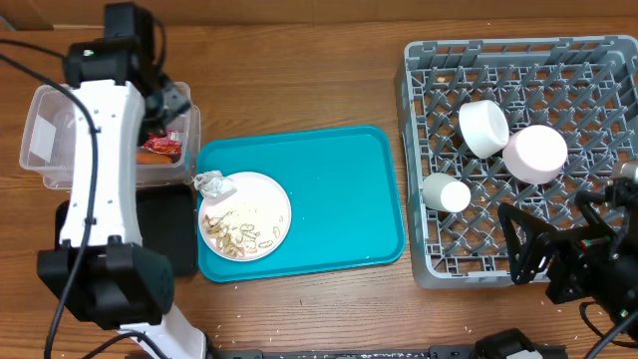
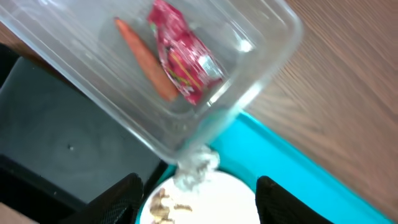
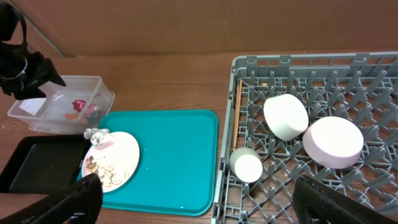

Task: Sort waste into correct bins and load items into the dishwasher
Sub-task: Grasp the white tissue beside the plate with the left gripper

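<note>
Left gripper (image 2: 196, 194): hovering over clear tub (image 2: 261, 37) corner, jaws spread, empty. Right gripper (image 3: 199, 199): jaws wide apart, empty. Tub: carrot (image 2: 146, 62), red wrapper (image 2: 183, 59). Dish rack (image 1: 419, 150): two bowls (image 1: 484, 127), cup (image 1: 446, 192).

Two bowls (image 1: 484, 128), one cup (image 1: 446, 192), one plate (image 1: 245, 214)

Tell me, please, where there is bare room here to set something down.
Free: the teal tray's right half, between the plate and the dish rack; the black tray; the rack's far right corner. Crowded: the rack's middle, with two bowls and a cup, and the clear tub, holding wrapper and carrot.
</note>
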